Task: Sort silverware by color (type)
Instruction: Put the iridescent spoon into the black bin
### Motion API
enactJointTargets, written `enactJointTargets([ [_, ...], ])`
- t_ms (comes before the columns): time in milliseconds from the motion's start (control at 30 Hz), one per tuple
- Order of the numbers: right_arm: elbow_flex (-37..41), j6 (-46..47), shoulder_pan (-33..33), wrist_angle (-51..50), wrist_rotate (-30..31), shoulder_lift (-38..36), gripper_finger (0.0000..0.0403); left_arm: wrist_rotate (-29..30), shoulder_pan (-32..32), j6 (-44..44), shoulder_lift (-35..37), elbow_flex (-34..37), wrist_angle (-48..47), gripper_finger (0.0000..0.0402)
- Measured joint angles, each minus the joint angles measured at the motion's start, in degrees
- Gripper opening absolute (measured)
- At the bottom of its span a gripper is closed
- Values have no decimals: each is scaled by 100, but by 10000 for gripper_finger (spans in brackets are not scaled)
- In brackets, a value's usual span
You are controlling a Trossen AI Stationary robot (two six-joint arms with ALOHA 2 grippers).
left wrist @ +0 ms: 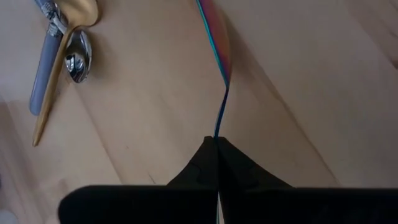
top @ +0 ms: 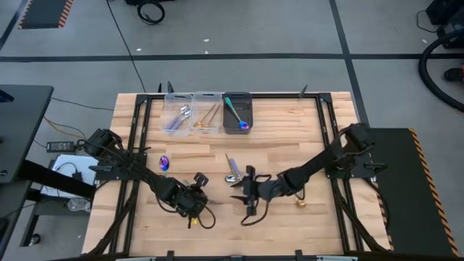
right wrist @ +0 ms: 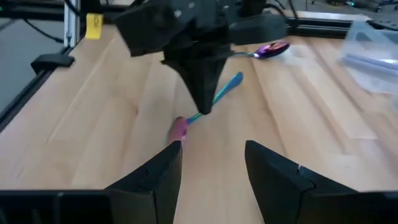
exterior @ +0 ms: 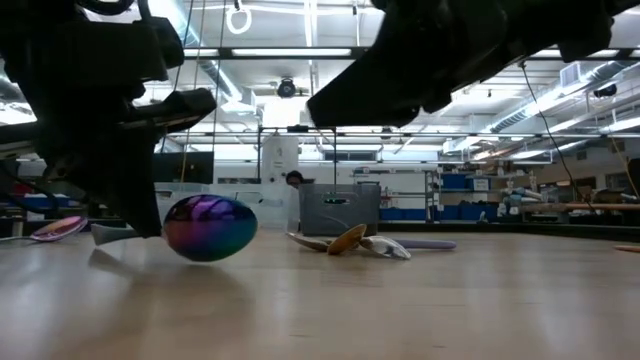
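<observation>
From above, the left tool [top: 194,205] sits near the front of the wooden tabletop [top: 290,123], the right tool [top: 249,192] just beside it. Three trays [top: 206,98] at the back hold sorted spoons.

At table level, an iridescent spoon bowl [exterior: 209,228] hangs just above the wood, held by a dark arm.

The left wrist camera shows its fingers [left wrist: 202,165] clenched on a teal spoon handle [left wrist: 219,115].

The right wrist camera shows its fingers [right wrist: 155,171] spread apart, empty, facing the left tool [right wrist: 200,102] gripping the same spoon [right wrist: 214,99].
</observation>
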State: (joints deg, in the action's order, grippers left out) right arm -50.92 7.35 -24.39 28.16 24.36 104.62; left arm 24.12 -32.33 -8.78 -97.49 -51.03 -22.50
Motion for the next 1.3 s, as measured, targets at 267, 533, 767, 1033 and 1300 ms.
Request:
enactJointTargets([
  [267,-485,-188,22,-35,-263,712,185,0,149,348,0,-4,14,0],
  [533,-729,-305,242,59,-636,1255,185,0,293,492,2,-7,230,0],
  [767,-731,-305,409,99,-816,1244,170,2,367,558,7,-7,258,0],
  [1033,-730,-268,547,-78,-1130,1248,64,130,369,558,7,-7,421,0],
  [1300,-734,-308,550,-304,-1095,1248,16,195,397,589,11,-9,501,11],
])
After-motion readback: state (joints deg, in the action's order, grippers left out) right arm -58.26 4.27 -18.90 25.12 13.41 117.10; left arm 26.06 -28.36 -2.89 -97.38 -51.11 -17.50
